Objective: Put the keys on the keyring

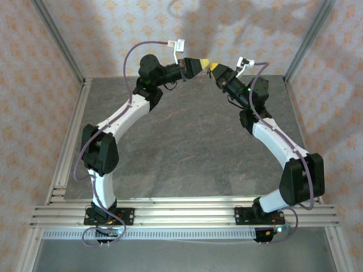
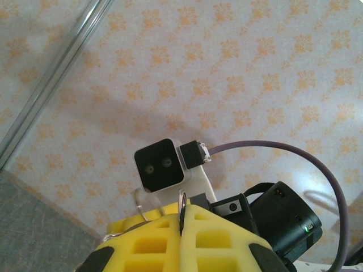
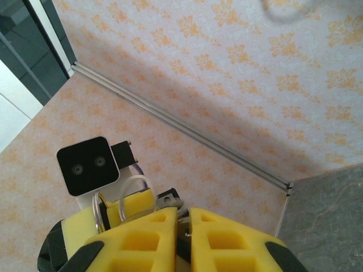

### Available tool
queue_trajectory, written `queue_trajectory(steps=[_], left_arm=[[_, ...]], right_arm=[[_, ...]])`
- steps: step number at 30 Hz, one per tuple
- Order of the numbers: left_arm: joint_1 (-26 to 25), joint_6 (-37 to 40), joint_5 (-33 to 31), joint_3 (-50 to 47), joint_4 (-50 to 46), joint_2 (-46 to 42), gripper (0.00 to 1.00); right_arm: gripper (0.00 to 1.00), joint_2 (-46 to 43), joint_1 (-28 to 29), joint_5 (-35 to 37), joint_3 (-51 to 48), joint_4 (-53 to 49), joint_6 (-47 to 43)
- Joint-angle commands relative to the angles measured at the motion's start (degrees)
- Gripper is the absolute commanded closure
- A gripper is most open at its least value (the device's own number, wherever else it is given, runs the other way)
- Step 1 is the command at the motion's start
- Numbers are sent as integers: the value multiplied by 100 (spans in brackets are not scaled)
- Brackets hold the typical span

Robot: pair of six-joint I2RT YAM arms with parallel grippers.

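Both arms are raised high above the table, and my left gripper (image 1: 199, 63) and right gripper (image 1: 213, 67) meet tip to tip at the back. In the left wrist view my left gripper (image 2: 182, 211) is shut on the keyring (image 2: 182, 198), a metal loop seen edge-on, poking out between the pads. The right wrist view shows that same keyring as open loops. The keyring (image 3: 136, 177), a thin pale loop, arcs up at the tips of my left gripper. My right gripper's jaws stand almost together, with a metal bit in the narrow gap. The keyring (image 2: 138, 204) rises beyond the left finger.
The grey table (image 1: 187, 147) lies far below both grippers. Aluminium posts (image 1: 306, 39) and patterned walls (image 1: 113, 28) close in the back. A purple cable (image 2: 317, 164) loops off the right wrist camera (image 2: 161, 164). Frame rails (image 1: 181, 212) run along the near edge.
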Motion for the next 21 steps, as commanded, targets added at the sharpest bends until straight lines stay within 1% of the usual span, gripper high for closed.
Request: queue_trajectory(steps=[1, 7, 11, 21], left_arm=[[-86, 3, -8, 36, 318, -179, 100], [-95, 1, -18, 73, 320, -125, 100], [-95, 35, -30, 71, 278, -125, 100], [-91, 2, -11, 46, 311, -140, 100]], right_arm=[[93, 119, 190, -182, 218, 326, -15], [94, 142, 259, -286, 158, 242, -61], [93, -246, 200, -21, -86, -173, -395], [94, -831, -220, 619, -429, -326, -345]])
